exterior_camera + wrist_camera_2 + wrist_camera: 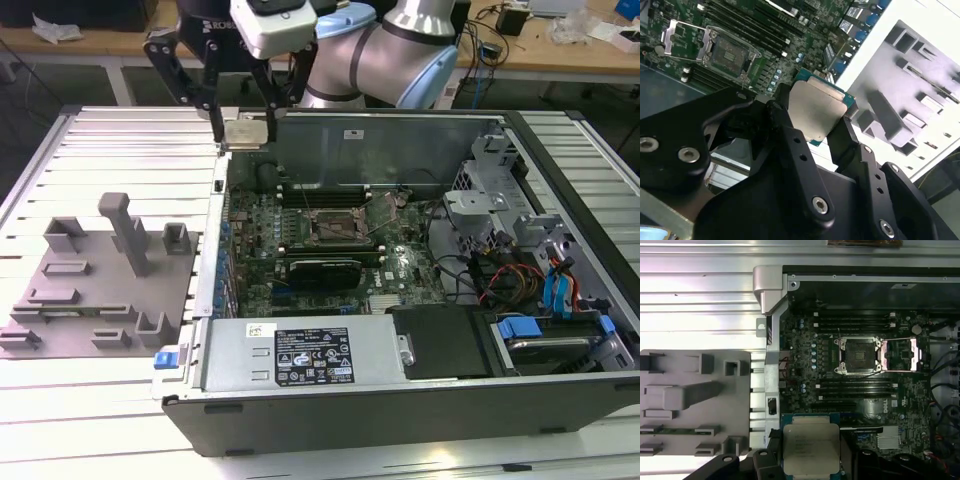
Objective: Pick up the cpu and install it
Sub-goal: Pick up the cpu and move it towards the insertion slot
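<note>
1. Currently the claw (245, 128) is clamped on the cpu (246, 132), gripping two opposite edges, metal lid upward.
2. In the exterior view, the cpu hangs above the eleven o'clock corner of the open computer case (420, 420). The open socket (338, 225) lies toward five o'clock, well apart.
3. Risk, as a judgement: this thin edge grip could let the cpu tilt or slip, and skewed seating would bend the socket's pins.
</note>
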`<state>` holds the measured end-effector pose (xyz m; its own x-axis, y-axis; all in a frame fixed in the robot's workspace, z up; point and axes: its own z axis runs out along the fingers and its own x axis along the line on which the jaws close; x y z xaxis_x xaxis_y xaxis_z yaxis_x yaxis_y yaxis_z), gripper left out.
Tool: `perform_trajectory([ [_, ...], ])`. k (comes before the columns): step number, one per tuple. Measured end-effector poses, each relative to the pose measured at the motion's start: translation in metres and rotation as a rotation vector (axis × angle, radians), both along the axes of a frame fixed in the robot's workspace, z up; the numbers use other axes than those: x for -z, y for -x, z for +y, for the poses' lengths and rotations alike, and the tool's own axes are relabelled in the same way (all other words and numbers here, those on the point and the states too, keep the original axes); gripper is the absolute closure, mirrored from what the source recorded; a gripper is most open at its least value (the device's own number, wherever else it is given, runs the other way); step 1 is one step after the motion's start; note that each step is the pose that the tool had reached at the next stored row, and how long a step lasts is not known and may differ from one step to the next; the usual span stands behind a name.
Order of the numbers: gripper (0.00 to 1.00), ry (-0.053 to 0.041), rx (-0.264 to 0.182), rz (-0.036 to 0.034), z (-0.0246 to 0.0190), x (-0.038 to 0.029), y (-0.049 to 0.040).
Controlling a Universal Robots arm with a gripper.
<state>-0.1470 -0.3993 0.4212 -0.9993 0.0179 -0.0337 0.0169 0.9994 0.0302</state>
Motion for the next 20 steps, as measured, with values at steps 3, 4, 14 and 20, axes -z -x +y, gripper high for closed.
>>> perform_trajectory([
  [3,0.45,0.0001,0.000,0.0000,0.0000,0.0000,-0.0095],
  [4,0.45,0.0001,0.000,0.0000,0.0000,0.0000,-0.0125],
  [14,0.45,0.0000,0.000,0.0000,0.0000,0.0000,-0.0359],
  [20,0.45,0.0000,0.000,0.0001,0.0000,0.0000,-0.0517],
])
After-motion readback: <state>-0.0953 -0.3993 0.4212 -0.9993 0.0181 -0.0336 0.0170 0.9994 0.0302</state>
